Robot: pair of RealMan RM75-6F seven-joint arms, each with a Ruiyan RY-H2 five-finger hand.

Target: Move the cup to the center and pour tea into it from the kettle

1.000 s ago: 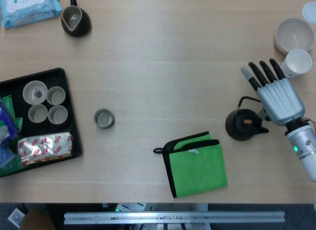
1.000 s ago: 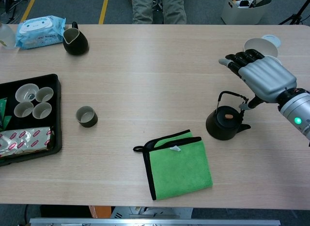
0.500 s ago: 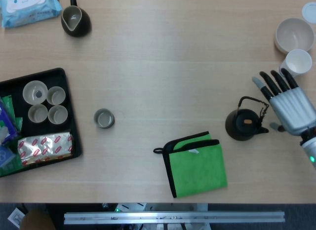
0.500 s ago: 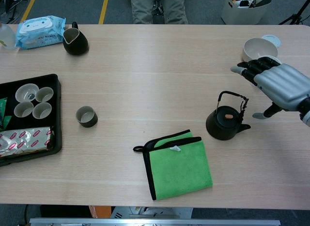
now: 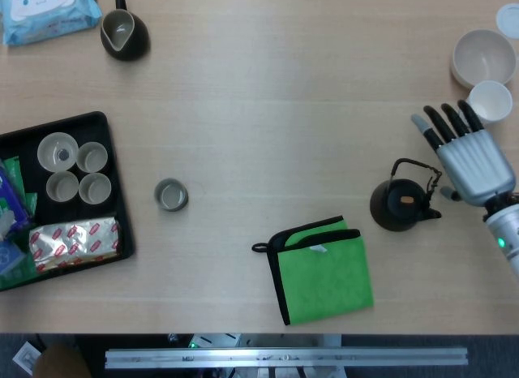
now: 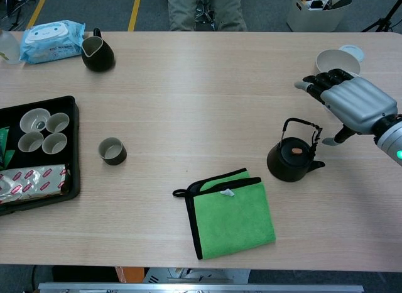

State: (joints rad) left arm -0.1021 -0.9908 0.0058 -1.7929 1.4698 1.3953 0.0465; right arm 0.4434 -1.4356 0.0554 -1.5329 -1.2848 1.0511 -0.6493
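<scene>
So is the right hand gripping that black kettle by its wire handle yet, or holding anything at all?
Nothing is held. The right hand hovers open beside the black round kettle, clear of its wire handle.

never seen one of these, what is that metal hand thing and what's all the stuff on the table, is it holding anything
It is a robot with two arms, each ending in a hand with fingers, steered remotely by a person. Only the right hand shows; its fingers are spread and it holds nothing. One picture looks straight down from the robot's head, the other looks forward from its chest. On the table stand a black kettle just beside the hand, a small cup alone near a black tray of more cups, a green cloth, a dark pitcher, wipes and a white bowl.
</scene>
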